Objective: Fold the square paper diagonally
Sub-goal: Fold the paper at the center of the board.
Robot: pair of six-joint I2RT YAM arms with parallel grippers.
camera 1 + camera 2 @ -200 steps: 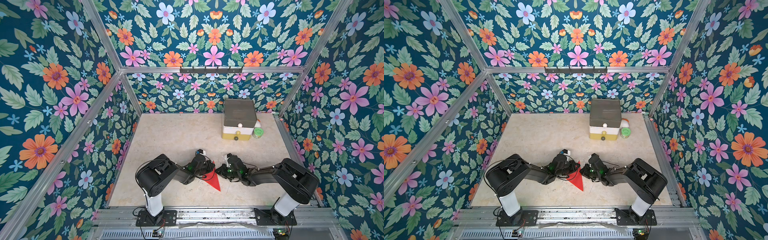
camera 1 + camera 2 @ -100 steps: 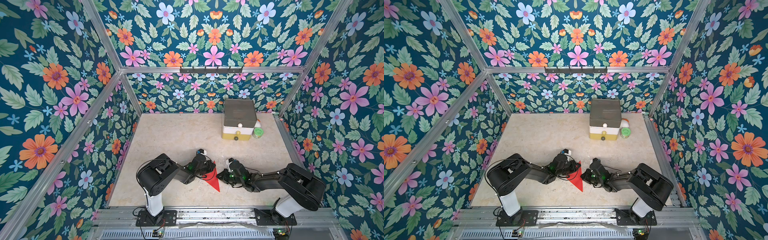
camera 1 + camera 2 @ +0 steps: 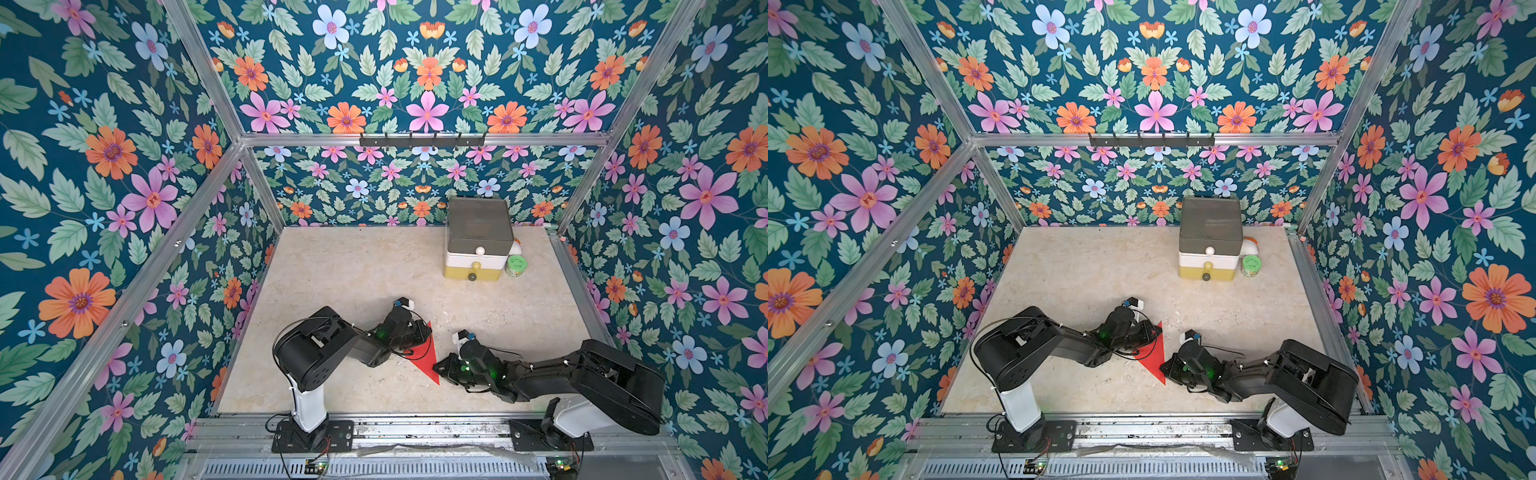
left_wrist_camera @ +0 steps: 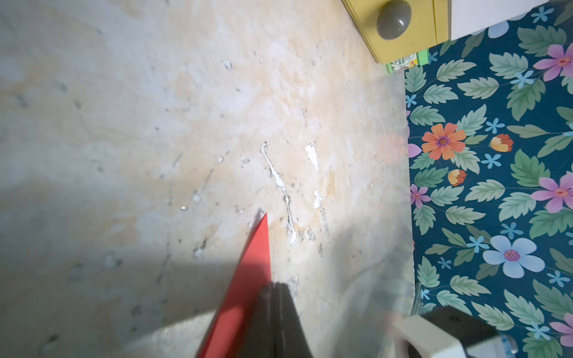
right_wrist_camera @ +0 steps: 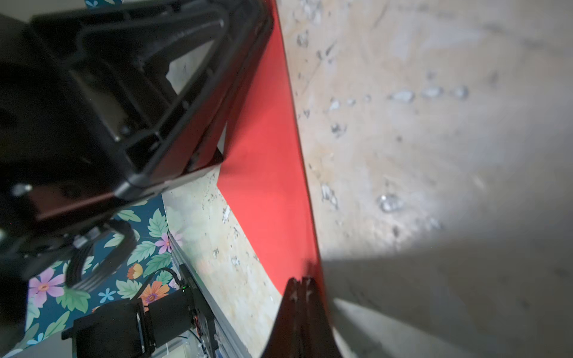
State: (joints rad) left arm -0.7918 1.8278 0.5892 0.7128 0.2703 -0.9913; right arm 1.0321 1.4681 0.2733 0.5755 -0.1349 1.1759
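Observation:
The square paper [image 3: 426,359] [image 3: 1154,357] lies on the table as a flat red triangle, its long straight edge on the right. My left gripper [image 3: 424,334] [image 3: 1156,332] is shut, its tip resting on the paper's far part; the left wrist view shows the joined fingers [image 4: 276,286] over the red sheet [image 4: 254,257]. My right gripper [image 3: 437,368] [image 3: 1163,368] is shut too, its tip on the long edge near the paper's near corner. In the right wrist view the shut fingers [image 5: 300,282] sit on the paper [image 5: 269,173], with the left gripper's body [image 5: 139,93] over the far end.
A small drawer box [image 3: 478,241] with a grey lid stands at the back right, a green-lidded jar [image 3: 516,265] beside it. Flowered walls close in three sides. A metal rail [image 3: 415,428] with both arm bases runs along the front edge.
My right gripper has slid along the paper's long edge from its far end toward the near corner. The left gripper has stayed on the paper's far part.

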